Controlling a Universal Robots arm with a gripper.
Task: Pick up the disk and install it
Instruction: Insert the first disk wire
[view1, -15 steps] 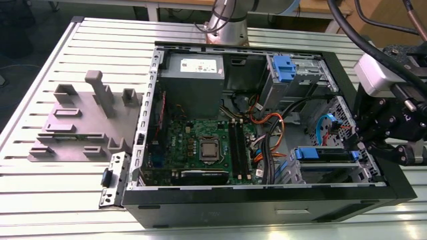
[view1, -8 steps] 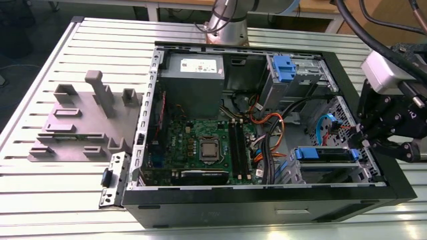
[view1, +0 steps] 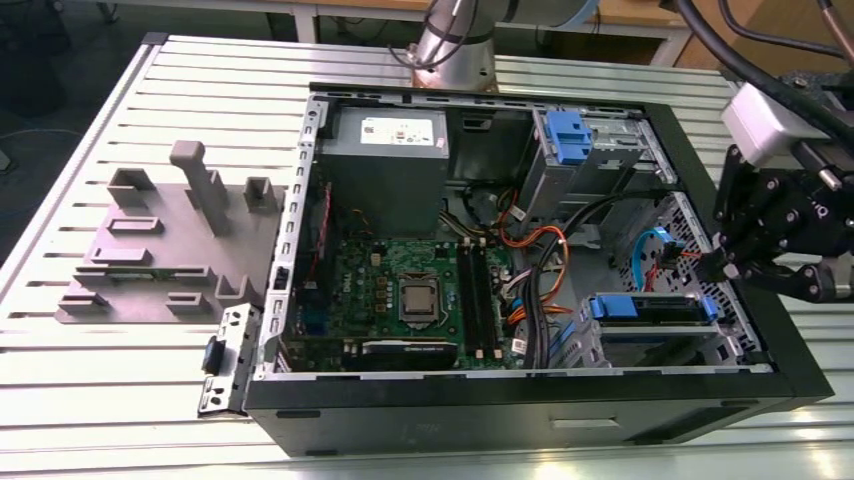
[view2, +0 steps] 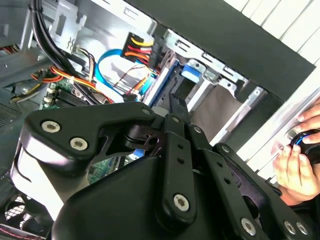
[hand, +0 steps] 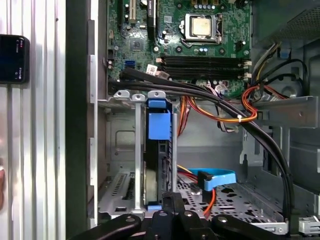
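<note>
An open computer case (view1: 534, 400) is lying on its side on a slatted metal table (view1: 80, 400). The disk (view1: 650, 308) is sitting on edge in the drive cage at about 4 o'clock inside the case, as the exterior view shows it. In the first wrist view the disk (hand: 160, 127) is standing between the cage's grey metal rails, with the blue tab of its carrier facing the motherboard (hand: 200, 45).

The gripper (view1: 731, 268) is hanging at about 3 o'clock, just over the case's rim, pointing inward and close to the disk. Whether it is touching the carrier cannot be told. In the first wrist view the gripper (hand: 172, 200) is showing its tips drawn together with nothing between them, and in the second wrist view the gripper (view2: 176, 107) is looking the same.

Black cables (hand: 240, 125) are crossing between the cage and the motherboard, and a blue data cable (hand: 217, 178) is lying on the perforated floor beside the disk. A grey power-supply box (view1: 387, 135) is sitting at 11 o'clock and a smaller blue bracket (view1: 567, 135) at 1 o'clock. Outside the case, at 9 o'clock, a grey fixture block (view1: 160, 240) is resting on the table. A person's hand (view2: 300, 160) is closing around a small dark object just outside the case wall.
</note>
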